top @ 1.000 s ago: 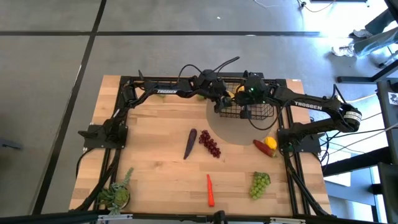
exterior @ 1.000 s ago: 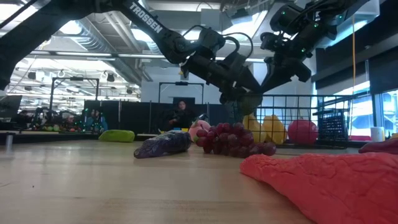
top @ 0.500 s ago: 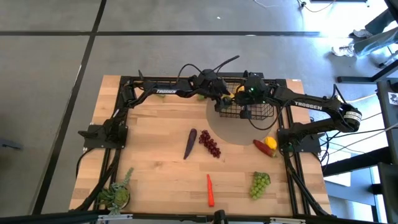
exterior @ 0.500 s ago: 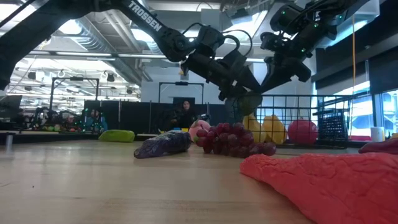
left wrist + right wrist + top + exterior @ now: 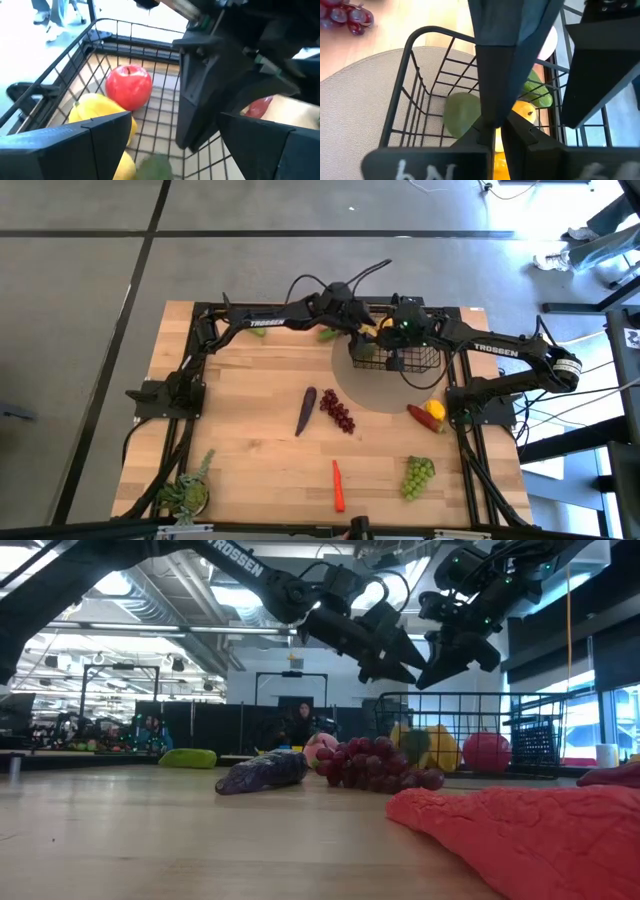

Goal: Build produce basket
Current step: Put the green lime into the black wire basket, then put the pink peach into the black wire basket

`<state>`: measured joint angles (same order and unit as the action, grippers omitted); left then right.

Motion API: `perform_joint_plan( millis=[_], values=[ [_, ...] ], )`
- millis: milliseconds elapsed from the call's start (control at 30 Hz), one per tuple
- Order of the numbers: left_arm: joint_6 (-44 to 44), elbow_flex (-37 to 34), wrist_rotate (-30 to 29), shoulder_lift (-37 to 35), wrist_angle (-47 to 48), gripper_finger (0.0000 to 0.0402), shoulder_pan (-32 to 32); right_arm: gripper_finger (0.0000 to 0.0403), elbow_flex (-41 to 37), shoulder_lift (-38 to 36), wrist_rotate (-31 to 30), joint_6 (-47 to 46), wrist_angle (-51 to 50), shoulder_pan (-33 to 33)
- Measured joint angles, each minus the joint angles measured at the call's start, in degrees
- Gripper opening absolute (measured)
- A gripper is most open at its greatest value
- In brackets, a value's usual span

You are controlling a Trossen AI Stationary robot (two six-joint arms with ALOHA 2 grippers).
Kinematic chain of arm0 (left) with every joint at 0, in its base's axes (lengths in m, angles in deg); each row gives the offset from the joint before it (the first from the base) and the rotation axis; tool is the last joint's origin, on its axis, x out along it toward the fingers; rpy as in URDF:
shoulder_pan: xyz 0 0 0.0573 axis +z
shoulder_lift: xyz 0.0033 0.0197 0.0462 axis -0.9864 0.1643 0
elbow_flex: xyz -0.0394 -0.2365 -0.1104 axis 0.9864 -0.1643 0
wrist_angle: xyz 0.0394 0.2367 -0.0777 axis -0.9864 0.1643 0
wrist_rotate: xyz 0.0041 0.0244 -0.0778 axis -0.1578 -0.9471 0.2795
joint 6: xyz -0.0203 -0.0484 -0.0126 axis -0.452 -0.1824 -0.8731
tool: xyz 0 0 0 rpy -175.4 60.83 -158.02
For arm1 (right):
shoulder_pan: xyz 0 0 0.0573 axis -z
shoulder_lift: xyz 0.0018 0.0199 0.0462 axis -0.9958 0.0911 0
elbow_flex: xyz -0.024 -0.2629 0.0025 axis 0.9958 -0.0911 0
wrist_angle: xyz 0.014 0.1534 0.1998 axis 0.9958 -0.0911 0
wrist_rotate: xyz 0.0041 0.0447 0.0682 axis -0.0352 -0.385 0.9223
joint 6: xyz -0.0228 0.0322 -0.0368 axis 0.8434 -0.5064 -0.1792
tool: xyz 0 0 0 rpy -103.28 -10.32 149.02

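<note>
We are finding the left gripper (image 5: 400,658) hanging above the basket (image 5: 425,363) at the table's far edge, its fingers standing wide apart and gripping nothing. The right gripper (image 5: 428,678) is hanging just beside it over the same basket, fingers pressed together and empty. Inside the basket we are seeing a red apple (image 5: 129,87), yellow fruit (image 5: 102,120) and a green piece (image 5: 462,115). On the table, the eggplant (image 5: 305,411), dark grapes (image 5: 338,412), carrot (image 5: 338,486) and green grapes (image 5: 418,476) are lying well apart from the basket.

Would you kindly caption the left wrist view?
Open left gripper above the basket holding a red apple and yellow produce.
</note>
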<state>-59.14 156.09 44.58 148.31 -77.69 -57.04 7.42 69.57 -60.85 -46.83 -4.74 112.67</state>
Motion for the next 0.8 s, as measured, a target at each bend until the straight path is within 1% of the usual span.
perform_joint_plan(
  millis=[133, 267, 400, 533, 700, 800],
  values=[
    [1.7, 2.1, -0.4, 0.0, 3.5, 0.0287, 0.0, 0.0023, 0.0, 0.0, 0.0, 0.0, 0.0, 0.0],
    [3.2, 3.7, -2.3, 0.0, 6.2, 0.0287, 0.0, 0.0023, 0.0, 0.0, 0.1, 0.0, 0.1, 0.0],
    [3.3, 7.4, -3.8, 0.0, 11.3, 0.0287, 0.5, 0.0023, 0.0, 0.0, 0.1, 0.0, 0.1, 0.0],
    [4.8, 11.6, -6.5, 0.0, 20.8, 0.0287, 1.5, 0.0023, 0.0, 0.0, 0.1, 0.0, 0.1, 0.0],
    [5.8, 17.6, -11.6, 0.0, 36.3, 0.0286, 2.9, 0.0023, 0.0, 0.0, 0.0, 0.0, 0.1, 0.0],
    [5.8, 20.5, -11.9, 0.0, 45.8, 0.0286, 3.9, 0.0023, 0.0, 0.0, 0.0, 0.0, 0.1, 0.0]
  ],
)
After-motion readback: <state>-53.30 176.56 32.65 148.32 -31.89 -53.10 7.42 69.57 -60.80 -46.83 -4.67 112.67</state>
